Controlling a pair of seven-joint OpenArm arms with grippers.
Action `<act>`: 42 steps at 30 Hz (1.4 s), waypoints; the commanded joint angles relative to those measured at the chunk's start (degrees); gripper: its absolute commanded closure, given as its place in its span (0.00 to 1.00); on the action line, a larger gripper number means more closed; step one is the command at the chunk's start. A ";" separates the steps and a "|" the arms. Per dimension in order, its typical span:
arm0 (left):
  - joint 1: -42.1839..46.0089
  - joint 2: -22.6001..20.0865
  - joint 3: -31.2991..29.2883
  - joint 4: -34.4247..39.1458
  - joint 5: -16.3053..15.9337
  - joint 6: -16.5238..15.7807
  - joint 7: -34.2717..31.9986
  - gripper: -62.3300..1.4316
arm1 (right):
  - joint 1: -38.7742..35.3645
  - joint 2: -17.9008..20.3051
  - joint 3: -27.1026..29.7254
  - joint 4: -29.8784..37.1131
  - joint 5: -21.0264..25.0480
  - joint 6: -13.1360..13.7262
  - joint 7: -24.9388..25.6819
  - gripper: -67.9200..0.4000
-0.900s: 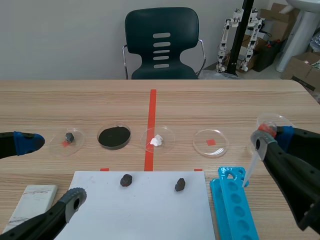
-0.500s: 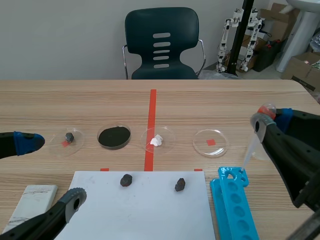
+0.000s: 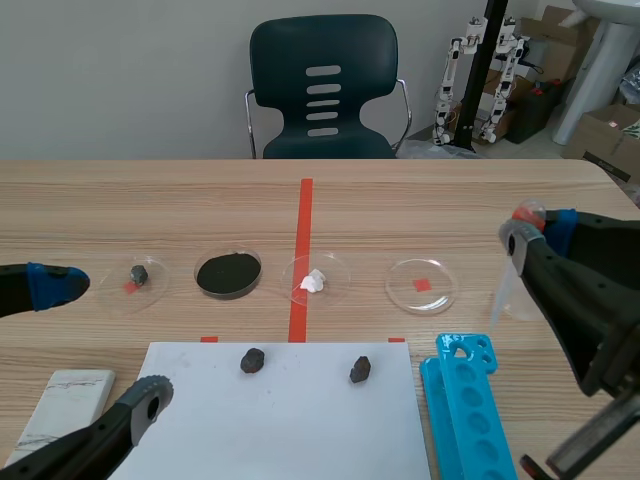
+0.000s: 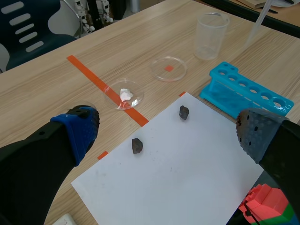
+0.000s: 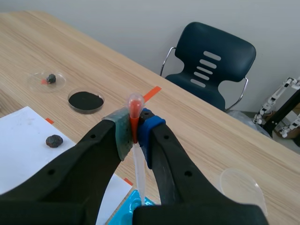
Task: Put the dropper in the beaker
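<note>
Right wrist view: right gripper (image 5: 134,126) clamped on the dropper (image 5: 138,171) just under its orange-red bulb, stem hanging down between the fingers, roughly upright. Dropper is lifted, near the beaker (image 4: 212,36) but not in it. The tip looks off to one side of the beaker mouth, the side toward the blue tube rack (image 4: 243,91). Left gripper (image 4: 167,133) has its fingers spread wide with nothing between them, well apart from the beaker, by the white paper sheet (image 4: 187,164).

Step in hand, my read: carry the tip over the beaker mouth, lower, let go. To do it well, centre the stem over the opening before descending, keep it vertical and clear the rim. The beaker looks light, so a knock on its wall could tip or slide it. Release only once the tip is well inside; the long stem will likely lean on the rim.

Materials:
- Dropper: thin translucent plastic tube, tapered, with a soft rubbery-looking bulb.
- Beaker: clear, cylindrical, thin-walled, seems empty.
- Rack: hard blue plastic with round holes, just beside the beaker.
- Shallow clear dish (image 4: 168,69): near the beaker, on the wood-grain table (image 4: 140,28).
</note>
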 commanded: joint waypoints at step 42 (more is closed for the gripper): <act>0.09 -0.04 0.11 0.57 -0.81 0.07 -0.79 0.01 | 35.41 -6.14 11.96 -22.73 3.54 -0.44 -3.85 0.98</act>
